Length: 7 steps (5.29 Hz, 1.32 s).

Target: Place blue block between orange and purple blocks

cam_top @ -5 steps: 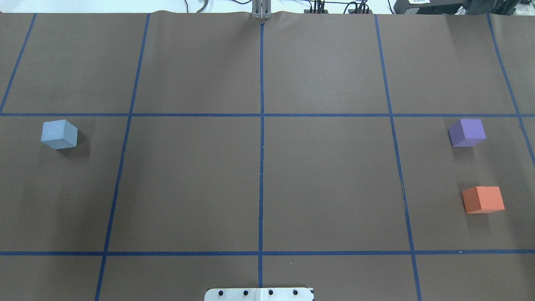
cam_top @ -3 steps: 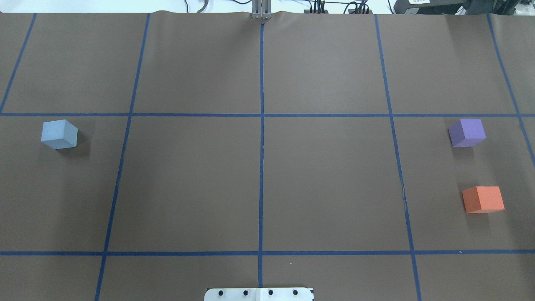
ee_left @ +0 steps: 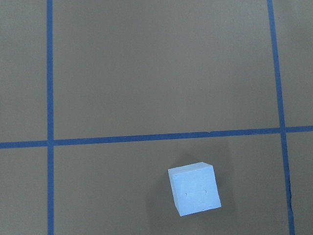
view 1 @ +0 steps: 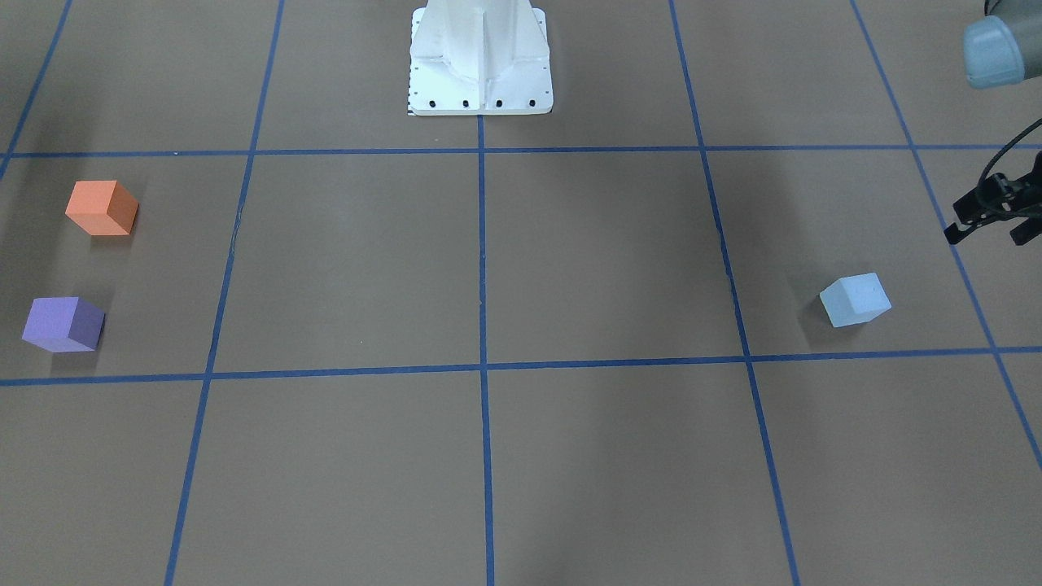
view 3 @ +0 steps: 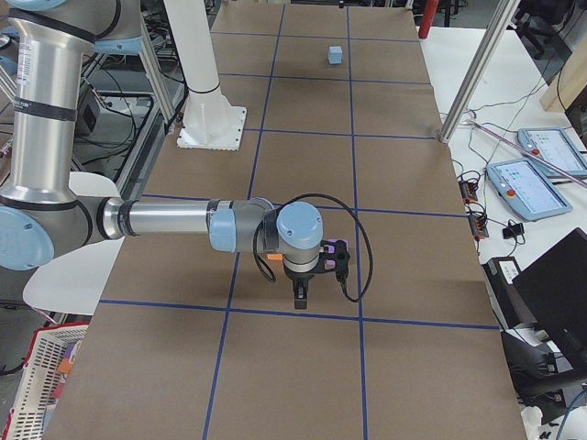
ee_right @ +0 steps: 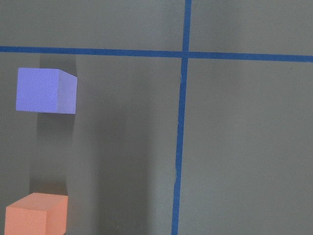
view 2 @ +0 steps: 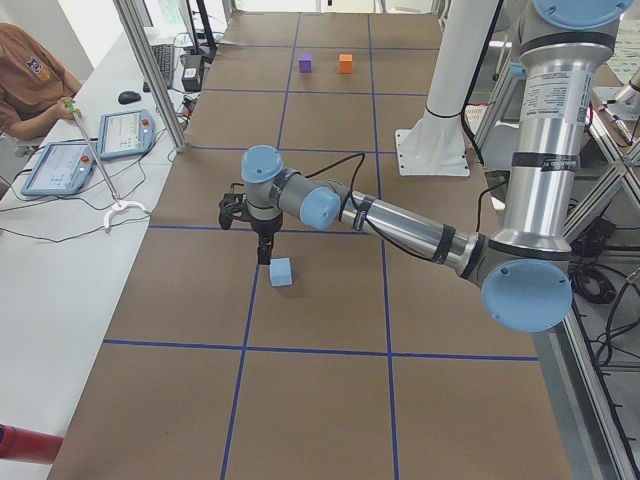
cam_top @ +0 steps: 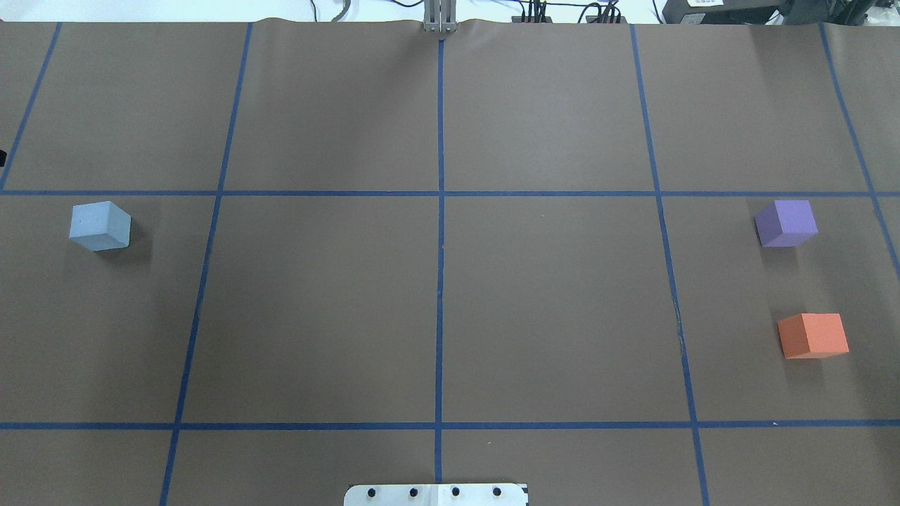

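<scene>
Left gripper (view 1: 985, 228) hangs near the blue block (view 1: 855, 299); it is open, and nothing is grasped.
Task barely begun: the block lies mid-left in the overhead view, while the orange block (cam_top: 813, 335) and purple block (cam_top: 786, 223) wait far right.

There are three blocks on the table (cam_top: 548, 295): one blue block (cam_top: 100, 225), one purple block (cam_top: 786, 223) and one orange block (cam_top: 813, 335).

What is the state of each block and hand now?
blue block: on the table, not grasped.
purple block: on the table, untouched.
orange block: on the table, untouched.
left hand: near blue block, not holding it; open.
right hand: open.
</scene>
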{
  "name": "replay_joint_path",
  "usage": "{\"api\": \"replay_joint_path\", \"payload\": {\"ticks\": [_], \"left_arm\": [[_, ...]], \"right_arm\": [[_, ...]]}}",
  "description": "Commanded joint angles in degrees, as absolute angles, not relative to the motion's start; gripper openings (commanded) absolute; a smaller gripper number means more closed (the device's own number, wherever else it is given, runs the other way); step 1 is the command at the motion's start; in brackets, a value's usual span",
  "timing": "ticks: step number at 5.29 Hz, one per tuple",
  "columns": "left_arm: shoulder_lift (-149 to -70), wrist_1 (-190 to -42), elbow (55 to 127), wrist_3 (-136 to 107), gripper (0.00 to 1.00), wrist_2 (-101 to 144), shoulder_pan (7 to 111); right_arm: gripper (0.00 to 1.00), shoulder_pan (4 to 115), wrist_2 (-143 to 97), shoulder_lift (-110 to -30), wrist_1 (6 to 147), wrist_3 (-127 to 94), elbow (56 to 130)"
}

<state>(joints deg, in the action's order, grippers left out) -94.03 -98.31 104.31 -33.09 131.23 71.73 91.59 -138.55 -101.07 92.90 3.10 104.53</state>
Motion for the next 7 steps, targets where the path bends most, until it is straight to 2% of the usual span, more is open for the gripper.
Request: {"api": "replay_joint_path", "payload": {"ticks": [1, 3, 7], "left_arm": [[-93.6, -108.9, 100.9, -46.8, 1.0, 123.4, 63.2], [-93.7, -118.4, 93.7, -49.2, 1.0, 120.3, 58.9], [-95.1, -118.5, 90.4, -49.0, 1.0, 118.9, 56.0]], "right_arm": [[1.0, 91.6, -139.0, -101.1, 92.9, 3.0, 104.7], [1.0, 91.7, -139.1, -101.1, 92.9, 2.9, 105.0], [1.0, 91.7, -139.1, -101.0, 92.9, 3.0, 105.0]]}}
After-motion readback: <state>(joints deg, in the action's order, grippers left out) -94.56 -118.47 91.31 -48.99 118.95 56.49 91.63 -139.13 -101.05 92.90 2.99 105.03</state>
